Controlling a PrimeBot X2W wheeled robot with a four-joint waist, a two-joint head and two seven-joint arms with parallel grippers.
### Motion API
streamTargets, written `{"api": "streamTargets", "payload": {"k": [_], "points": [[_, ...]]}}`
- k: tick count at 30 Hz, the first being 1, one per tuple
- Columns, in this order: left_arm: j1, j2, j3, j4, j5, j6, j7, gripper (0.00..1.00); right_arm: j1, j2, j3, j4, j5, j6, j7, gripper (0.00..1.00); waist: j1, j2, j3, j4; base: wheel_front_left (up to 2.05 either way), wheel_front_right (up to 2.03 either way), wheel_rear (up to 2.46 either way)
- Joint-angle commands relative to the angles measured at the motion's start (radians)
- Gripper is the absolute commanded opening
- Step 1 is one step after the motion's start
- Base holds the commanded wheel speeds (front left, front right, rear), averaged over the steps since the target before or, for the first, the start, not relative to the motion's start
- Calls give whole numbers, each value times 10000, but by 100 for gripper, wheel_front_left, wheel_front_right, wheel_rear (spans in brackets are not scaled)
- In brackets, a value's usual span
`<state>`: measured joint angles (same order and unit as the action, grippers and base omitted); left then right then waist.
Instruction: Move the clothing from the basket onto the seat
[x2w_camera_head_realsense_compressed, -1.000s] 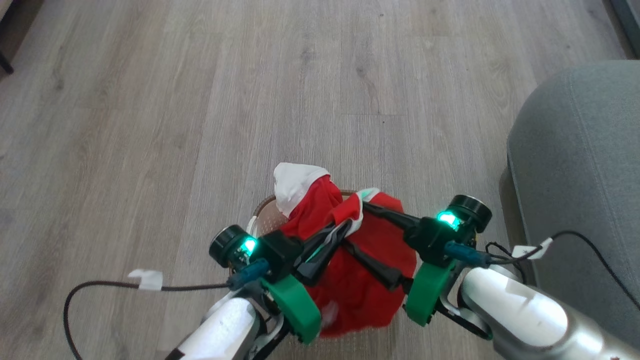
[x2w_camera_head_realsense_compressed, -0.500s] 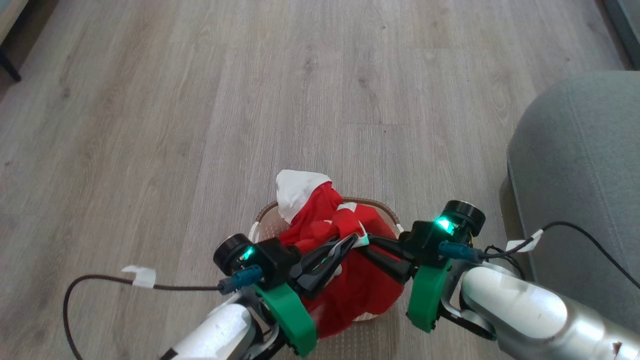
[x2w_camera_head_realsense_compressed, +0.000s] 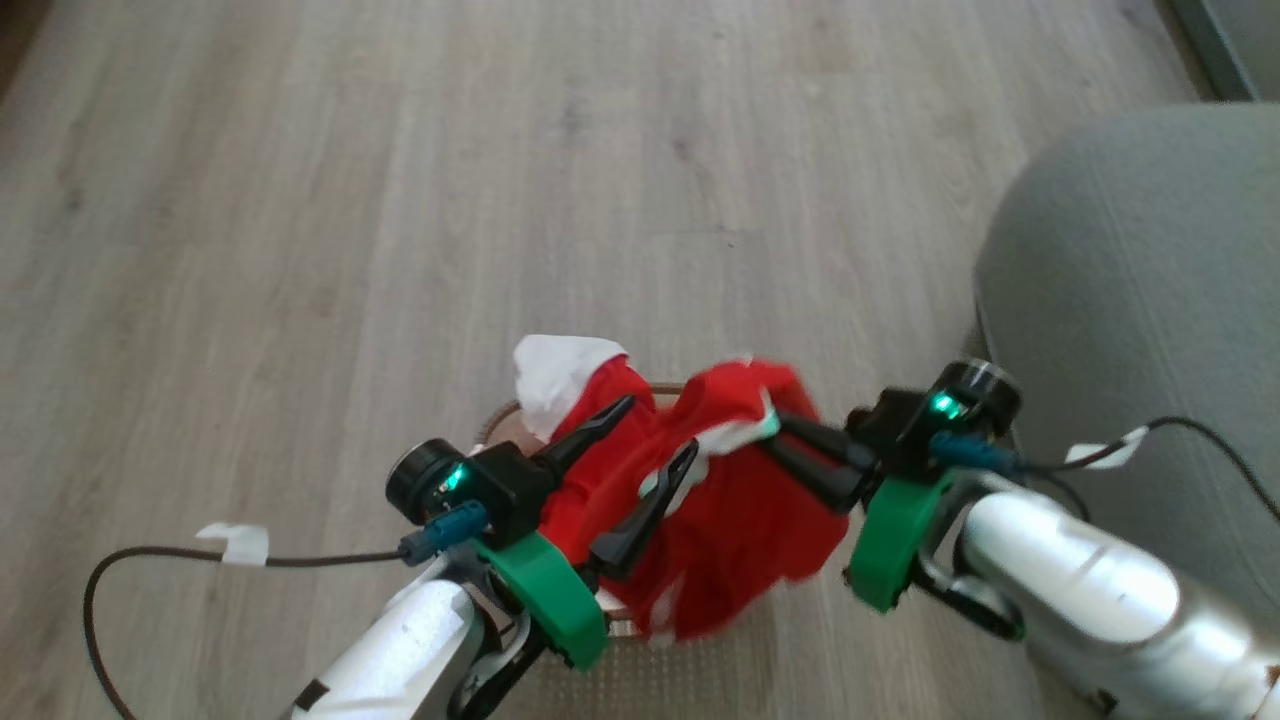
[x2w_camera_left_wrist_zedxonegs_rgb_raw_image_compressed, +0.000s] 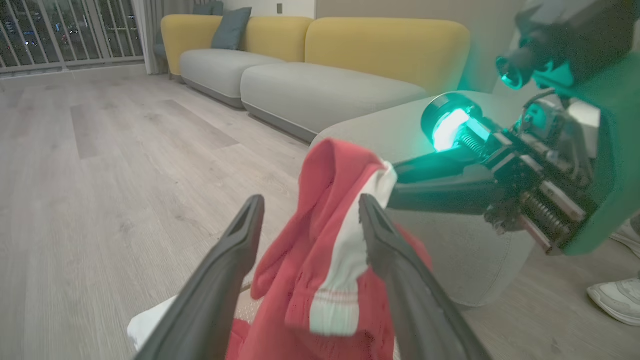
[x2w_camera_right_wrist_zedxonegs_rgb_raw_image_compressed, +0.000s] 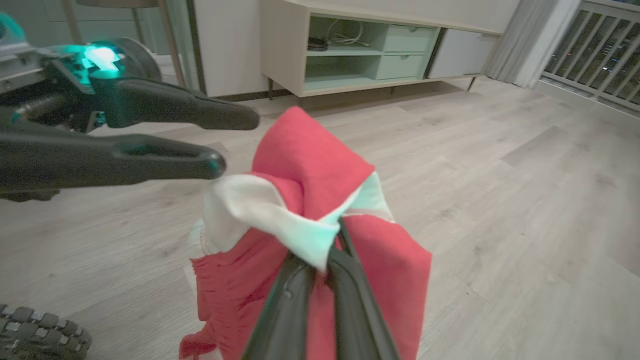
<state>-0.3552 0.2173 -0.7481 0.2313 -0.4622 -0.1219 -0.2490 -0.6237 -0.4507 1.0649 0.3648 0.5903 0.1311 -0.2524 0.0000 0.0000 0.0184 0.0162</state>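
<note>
Early stage: R pincer (x2w_camera_head_realsense_compressed: 775, 436) is clamped on clothing (x2w_camera_head_realsense_compressed: 740, 505) trim, bulk hanging over basket (x2w_camera_head_realsense_compressed: 497, 418), L pincer (x2w_camera_head_realsense_compressed: 660, 425) gapes either side of a fold, nothing's on seat (x2w_camera_head_realsense_compressed: 1130, 300) yet, so carry + drop remain.

I see pale wood-plank flooring (x2w_camera_head_realsense_compressed: 400, 200) all around. My left wrist camera shows a sofa (x2w_camera_left_wrist_zedxonegs_rgb_raw_image_compressed: 385, 50) with yellow backs, a grey-blue cushion (x2w_camera_left_wrist_zedxonegs_rgb_raw_image_compressed: 230, 27) on it, and a white shoe (x2w_camera_left_wrist_zedxonegs_rgb_raw_image_compressed: 617, 300) at the edge. My right wrist camera shows a pale sideboard (x2w_camera_right_wrist_zedxonegs_rgb_raw_image_compressed: 360, 50) beside a curtain (x2w_camera_right_wrist_zedxonegs_rgb_raw_image_compressed: 520, 45).
</note>
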Motion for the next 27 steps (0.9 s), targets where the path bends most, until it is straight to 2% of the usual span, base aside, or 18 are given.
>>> {"api": "streamTargets", "payload": {"k": [1, 2, 4, 5, 11, 17, 22, 27], "points": [[-306, -41, 555, -299, 191, 36, -126, 100, -12, -204, -465, -256, -35, -4, -94, 0, 0, 0, 221, -387, 0, 0, 0], [-306, -41, 555, -299, 191, 36, -126, 100, -12, -204, -465, -256, -35, -4, -94, 0, 0, 0, 221, -387, 0, 0, 0], [-212, -158, 747, -305, 430, 10, -127, 100, 36, -323, -899, -328, -177, -4, -94, 0, 0, 0, 400, -935, 0, 0, 0], [-212, -158, 747, -305, 430, 10, -127, 100, 36, -323, -899, -328, -177, -4, -94, 0, 0, 0, 400, -935, 0, 0, 0], [-71, -478, 973, -274, 761, -48, -127, 100, 176, -608, -1719, -461, -428, -4, -94, 0, 0, 0, 634, -2202, 0, 0, 0], [-119, -841, 716, -260, 868, -81, -127, 100, 389, -897, -2519, -616, -674, -4, -94, 0, 0, 0, 876, -3316, 0, 0, 0], [-349, -887, 292, -254, 755, -85, -127, 100, 529, -1007, -2979, -738, -845, -4, -94, 0, 0, 0, 1032, -3822, 0, 0, 0], [-538, -831, 57, -189, 716, -86, -127, 100, 605, -1031, -3253, -875, -967, -4, -94, 0, 0, 0, 1204, -3940, 0, 0, 0]]}}
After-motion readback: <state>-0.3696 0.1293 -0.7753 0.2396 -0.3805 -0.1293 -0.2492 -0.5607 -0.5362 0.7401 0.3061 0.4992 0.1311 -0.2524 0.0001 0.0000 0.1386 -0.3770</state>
